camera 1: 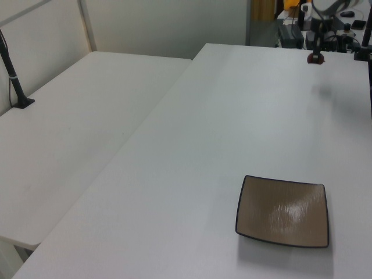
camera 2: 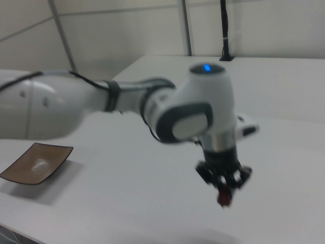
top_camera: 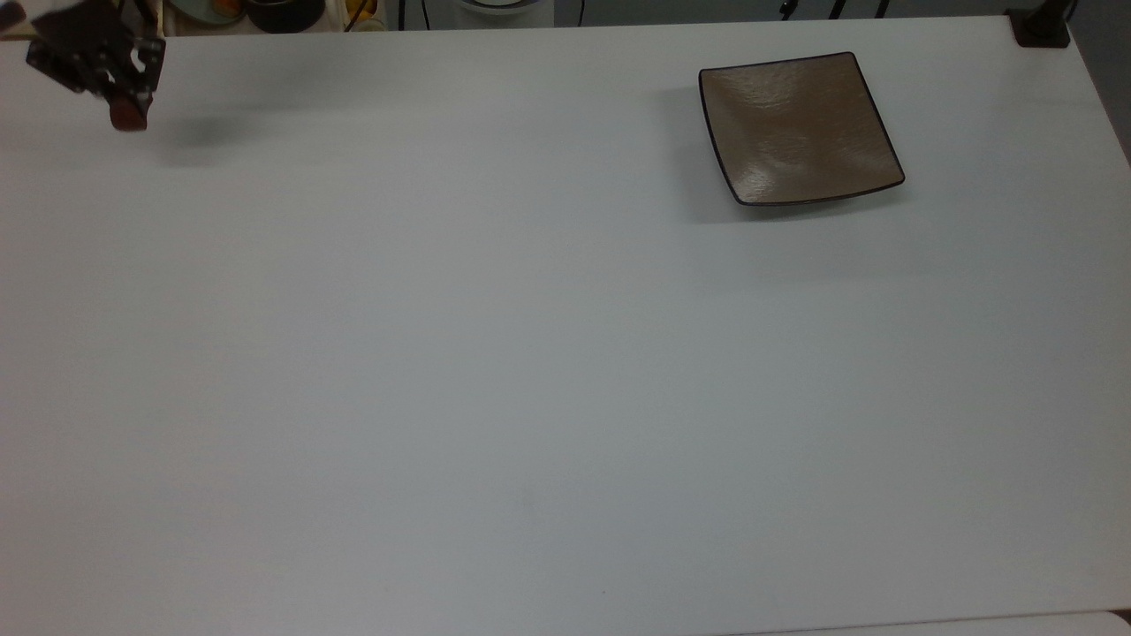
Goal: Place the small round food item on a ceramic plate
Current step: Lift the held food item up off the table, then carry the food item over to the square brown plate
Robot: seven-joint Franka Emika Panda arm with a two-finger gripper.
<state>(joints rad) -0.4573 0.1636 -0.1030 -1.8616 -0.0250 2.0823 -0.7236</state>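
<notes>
The small round food item (top_camera: 126,116) is pinched in the claw (top_camera: 125,113), lifted clear of the table (top_camera: 530,353), well apart from the ceramic plate (top_camera: 800,128). It is judged light and stiff; its rounded sides may slip, so the flattish ends are best gripped.

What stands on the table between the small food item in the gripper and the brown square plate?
Nothing visible does. The gripper holds the small round food item above the table at the top view's far left, and the ceramic plate lies empty at the top view's upper right, with bare white tabletop between them.
</notes>
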